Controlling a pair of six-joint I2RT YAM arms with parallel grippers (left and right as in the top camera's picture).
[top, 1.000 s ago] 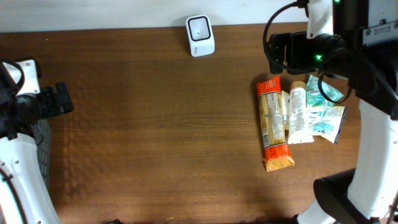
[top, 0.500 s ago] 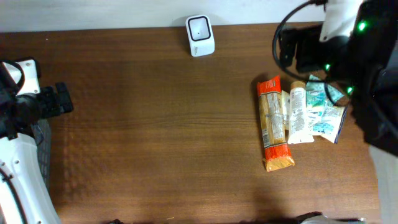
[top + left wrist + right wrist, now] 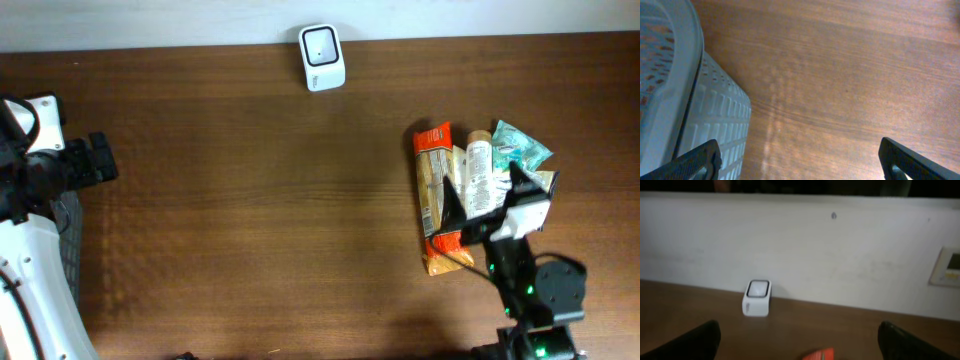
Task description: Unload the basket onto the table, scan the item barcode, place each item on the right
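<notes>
Orange packet (image 3: 432,170) is seen ungrasped by the released right hand (image 3: 487,195). It should be gripped singly, barcode turned toward the scanner (image 3: 322,45).

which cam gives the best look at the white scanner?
Overhead: the white scanner is sharp and whole, seen from above, by the far edge of the table. Right wrist shows its front, small and blurred, before the wall. Left wrist misses it: only the table and a white basket.
</notes>
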